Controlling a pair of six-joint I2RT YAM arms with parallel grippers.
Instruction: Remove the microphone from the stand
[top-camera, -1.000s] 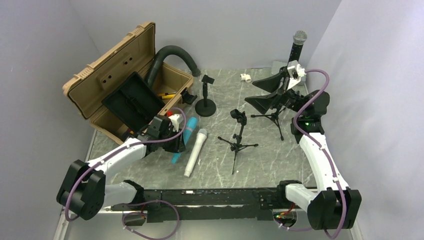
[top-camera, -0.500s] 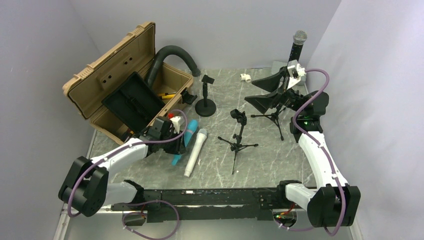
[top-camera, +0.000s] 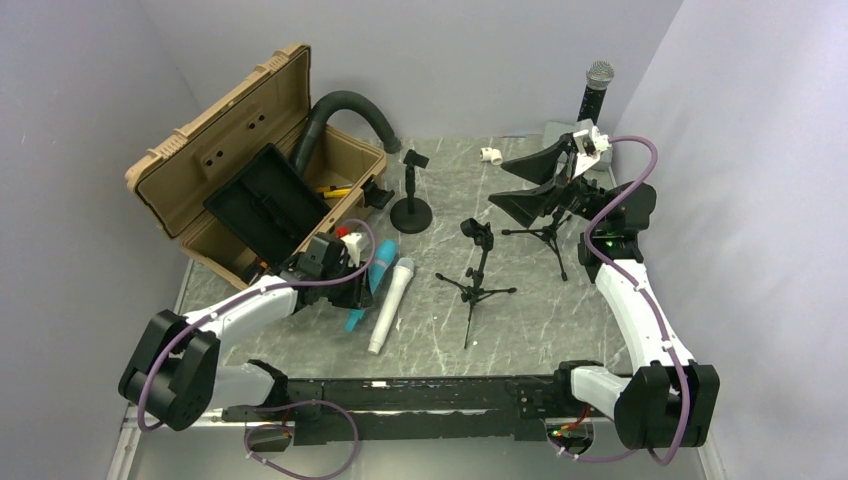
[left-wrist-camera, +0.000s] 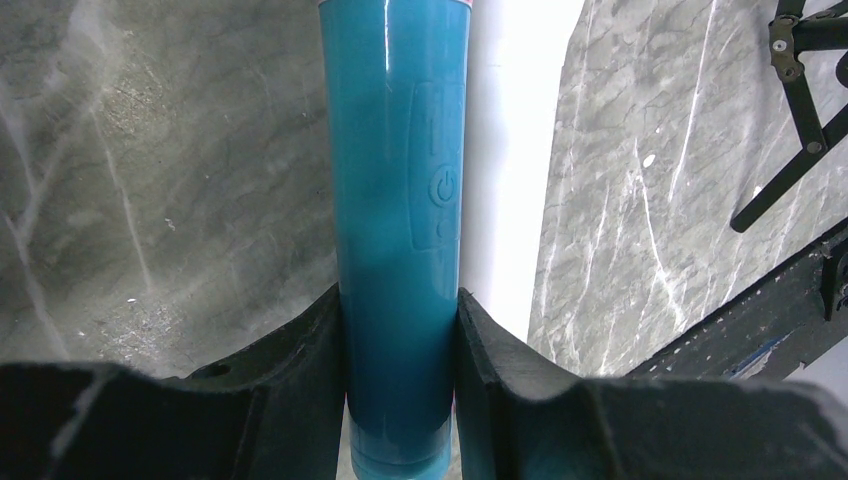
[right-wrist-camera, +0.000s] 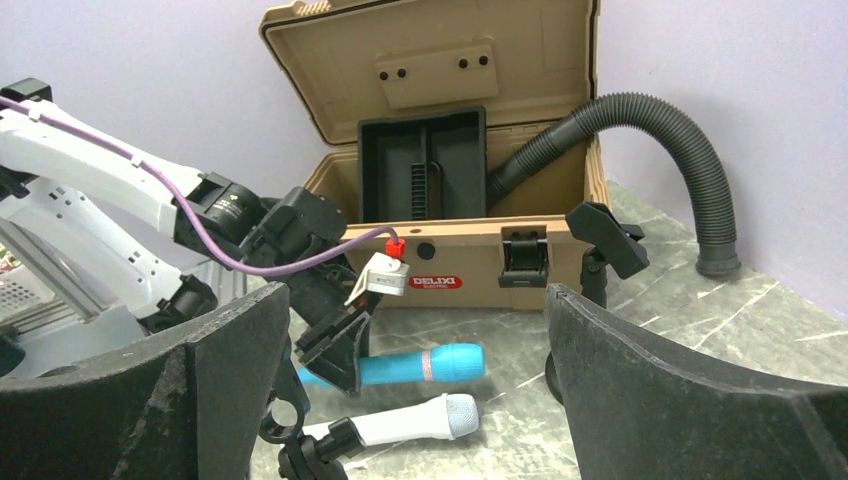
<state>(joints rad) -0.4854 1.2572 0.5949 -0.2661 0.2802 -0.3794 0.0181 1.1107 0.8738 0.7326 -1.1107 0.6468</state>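
My left gripper (top-camera: 360, 290) is shut on the handle of a blue microphone (top-camera: 381, 260), held low over the table with its head pointing away. In the left wrist view both fingers press the blue handle (left-wrist-camera: 400, 200). A white microphone (top-camera: 388, 305) lies right beside it. Three stands are on the table, the first two empty: a round-base stand (top-camera: 411, 195), a centre tripod stand (top-camera: 480, 272) and a right tripod stand (top-camera: 548, 236). My right gripper (top-camera: 498, 183) hangs wide open above the right tripod, holding nothing. A black microphone (top-camera: 594, 92) stands upright at the back right, on the right tripod stand.
An open tan case (top-camera: 180, 160) with a black insert (top-camera: 262, 200) fills the back left. A black corrugated hose (top-camera: 350, 105) arches out of it. A small white fitting (top-camera: 490, 153) lies at the back. Walls close in on three sides.
My left gripper has moved slightly down with the blue microphone. The right arm has barely moved.
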